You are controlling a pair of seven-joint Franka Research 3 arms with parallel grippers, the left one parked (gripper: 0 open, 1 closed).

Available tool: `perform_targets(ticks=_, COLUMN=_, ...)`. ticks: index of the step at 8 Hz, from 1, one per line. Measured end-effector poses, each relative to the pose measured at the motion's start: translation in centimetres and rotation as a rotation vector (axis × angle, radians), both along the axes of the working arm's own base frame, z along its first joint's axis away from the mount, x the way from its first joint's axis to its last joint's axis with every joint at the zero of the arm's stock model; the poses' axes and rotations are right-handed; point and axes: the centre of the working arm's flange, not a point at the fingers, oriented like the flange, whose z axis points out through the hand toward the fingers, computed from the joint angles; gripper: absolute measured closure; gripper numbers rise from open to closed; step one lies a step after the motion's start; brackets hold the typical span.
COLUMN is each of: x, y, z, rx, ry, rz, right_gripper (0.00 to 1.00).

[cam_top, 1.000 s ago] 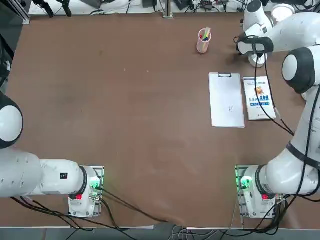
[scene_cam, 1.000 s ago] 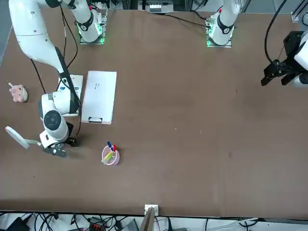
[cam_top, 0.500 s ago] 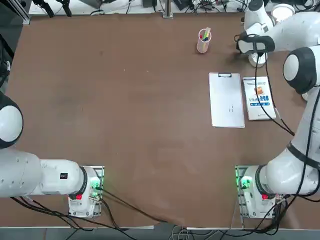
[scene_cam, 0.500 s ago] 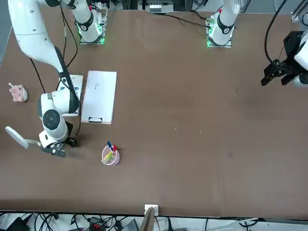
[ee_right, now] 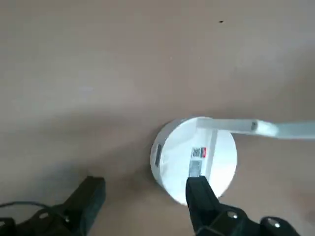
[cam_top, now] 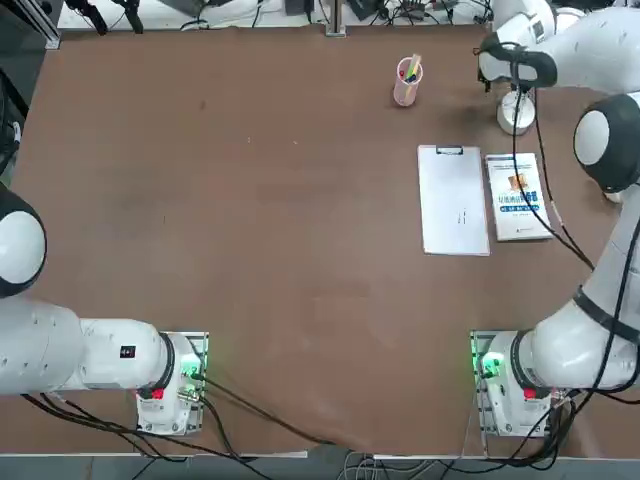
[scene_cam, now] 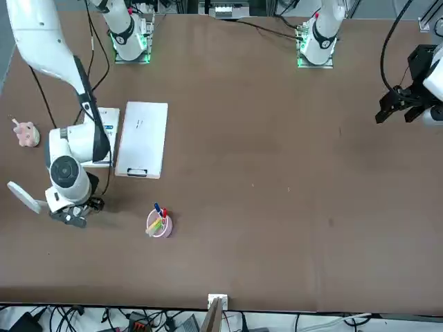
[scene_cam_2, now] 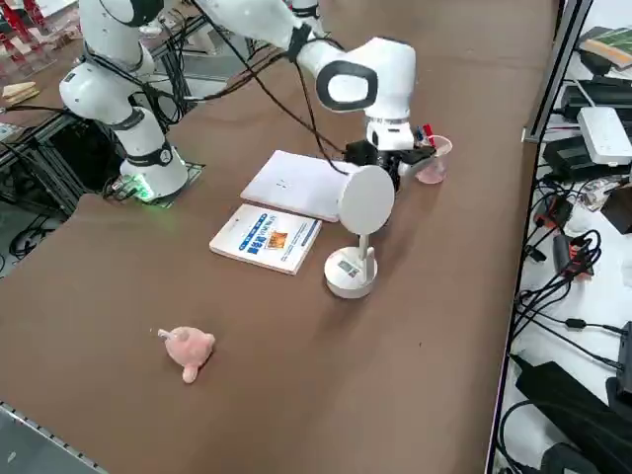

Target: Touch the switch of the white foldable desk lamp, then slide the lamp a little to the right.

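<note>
**Open gripper poised at lamp base**

Top: white foldable desk lamp (cam_top: 516, 112) at far right, beside pink pen cup (cam_top: 407, 82).
Side: head upright over disc base.
Wrist: right gripper (ee_right: 142, 196) spread wide, straddling base edge, probably for switch touch.

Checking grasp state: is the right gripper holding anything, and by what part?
Nothing held. The right gripper hovers over the lamp base with jaws open, one finger above the disc's edge.

a robotics lab: brown test table (cam_top: 250, 200), bolted arm bases, cable bundles (scene_cam_2: 563, 247) along its edges.
</note>
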Motion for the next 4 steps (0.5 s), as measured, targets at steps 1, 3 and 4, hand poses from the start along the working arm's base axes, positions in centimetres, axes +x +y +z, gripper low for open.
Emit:
perform_targets(ticks=1, x=-0.2, y=0.4, z=0.9, rx=0.003, ry=0.008, rz=-0.01, right_gripper=0.0)
perform_targets(ticks=3, x=-0.6, y=1.1, z=2.4, rx=-0.01, ry=0.029, rz=-0.016, right_gripper=0.0)
perform_targets(ticks=4, x=-0.8, y=1.9, z=3.3, rx=-0.014, ry=0.034, rz=-0.011, right_gripper=0.0)
